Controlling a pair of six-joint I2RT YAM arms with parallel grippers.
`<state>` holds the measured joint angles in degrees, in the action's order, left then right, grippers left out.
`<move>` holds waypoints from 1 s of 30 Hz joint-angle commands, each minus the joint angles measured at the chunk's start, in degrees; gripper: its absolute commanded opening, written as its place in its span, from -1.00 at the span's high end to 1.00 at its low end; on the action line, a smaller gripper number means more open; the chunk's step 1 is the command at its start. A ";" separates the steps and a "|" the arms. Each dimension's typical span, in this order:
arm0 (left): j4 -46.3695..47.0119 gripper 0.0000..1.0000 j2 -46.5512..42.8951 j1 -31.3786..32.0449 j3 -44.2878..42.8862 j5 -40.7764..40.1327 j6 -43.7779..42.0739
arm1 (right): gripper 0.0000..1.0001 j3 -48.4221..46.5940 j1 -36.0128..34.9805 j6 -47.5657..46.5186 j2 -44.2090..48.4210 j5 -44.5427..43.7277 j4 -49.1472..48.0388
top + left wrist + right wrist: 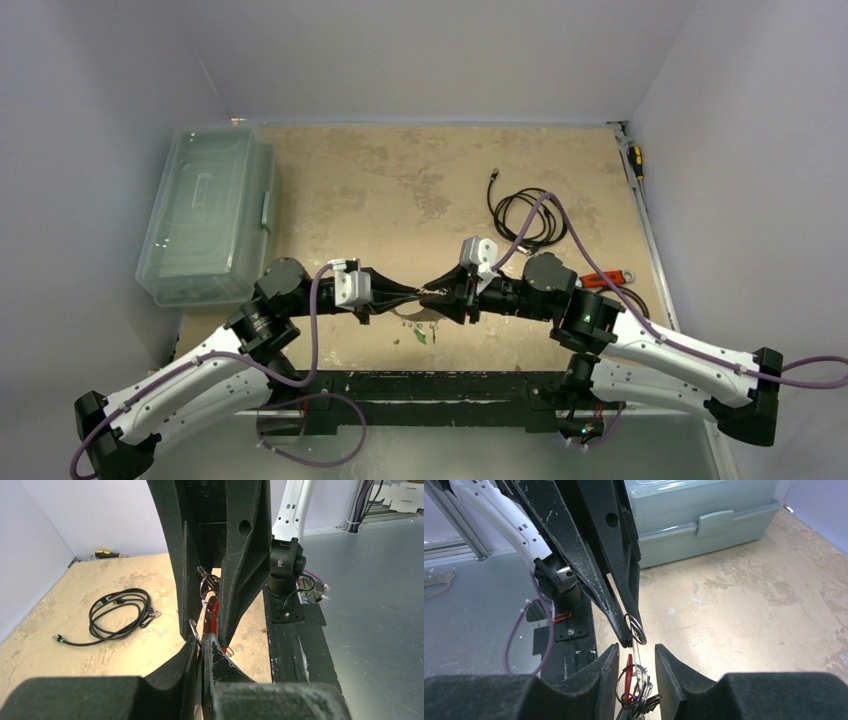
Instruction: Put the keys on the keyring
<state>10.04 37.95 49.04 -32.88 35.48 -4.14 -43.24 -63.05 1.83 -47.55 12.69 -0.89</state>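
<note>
Nearest: the right gripper (636,650) is seen from its own wrist, its two black jaws parted, with a gap showing on each side of what hangs between them; no clamp on anything is shown
Between the jaws: the keys (635,692), a bunch of wire loops and silver blades with one red head (628,677), are hung in mid-air above the near edge of the table (749,610)
Opposite: the left gripper (630,636) is set tip to tip with the right one and is clenched on a small wire ring (637,629) at the top of the bunch
Loop: the keyring (412,317) is made out only faintly in the top view, as a pale shape hanging in the air right under the two grippers
Loose piece: a green bit (420,337) is seen just beside it, possibly another key; it is too small to be told
Step, as judged: the bunch is steadied between the two arms, and nothing is yet threaded on the pale loop
Next move, as judged: a firm hold on a single key is called for, with the ring held pinched and its opening presented; little room is left between the fingertips
</note>
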 commanded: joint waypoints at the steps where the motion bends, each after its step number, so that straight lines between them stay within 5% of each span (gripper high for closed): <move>1: 3.41 1.00 -1.03 0.07 -0.08 -0.41 -0.87 | 0.29 -1.49 -0.23 -1.47 1.32 -2.16 1.74; 10: 3.89 1.00 -0.72 0.06 0.10 1.25 -0.45 | 0.50 -2.13 -0.23 -3.45 0.23 -2.05 1.12; 22: 4.39 1.00 0.00 0.09 0.16 2.54 0.01 | 0.37 -3.83 -0.23 -3.85 -2.64 1.04 -3.15; 28: 4.40 1.00 0.01 0.15 0.17 2.64 -0.03 | 1.00 -3.21 -0.23 -4.30 -2.59 2.33 -3.73; 30: 4.15 1.00 -0.07 0.11 0.14 2.74 -0.19 | 1.00 -2.98 -0.23 -4.73 -2.34 2.49 -3.52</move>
<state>10.52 38.06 48.75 -32.88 36.16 -4.36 -44.14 -63.26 -1.08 -50.24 14.46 -0.62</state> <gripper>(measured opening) 0.028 0.071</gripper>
